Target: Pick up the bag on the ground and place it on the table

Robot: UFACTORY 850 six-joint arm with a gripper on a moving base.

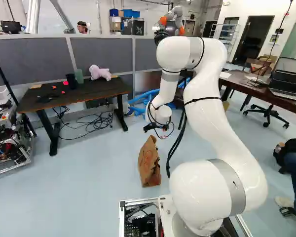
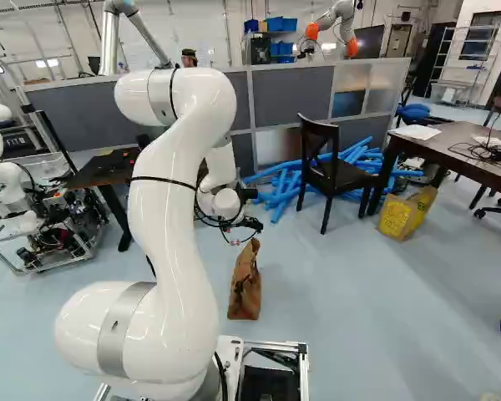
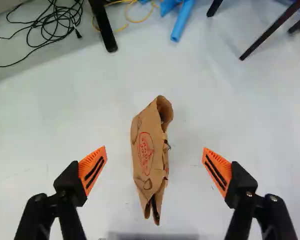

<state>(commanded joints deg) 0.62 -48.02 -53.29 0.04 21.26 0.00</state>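
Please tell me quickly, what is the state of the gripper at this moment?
Gripper: open, fingers wide apart, holding nothing; the paper bag stands on the floor, seen between them but not gripped.

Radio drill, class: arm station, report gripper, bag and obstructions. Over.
Gripper open, empty. Paper bag upright on floor, below gripper, ungripped. Nothing visible blocking the way down to it.
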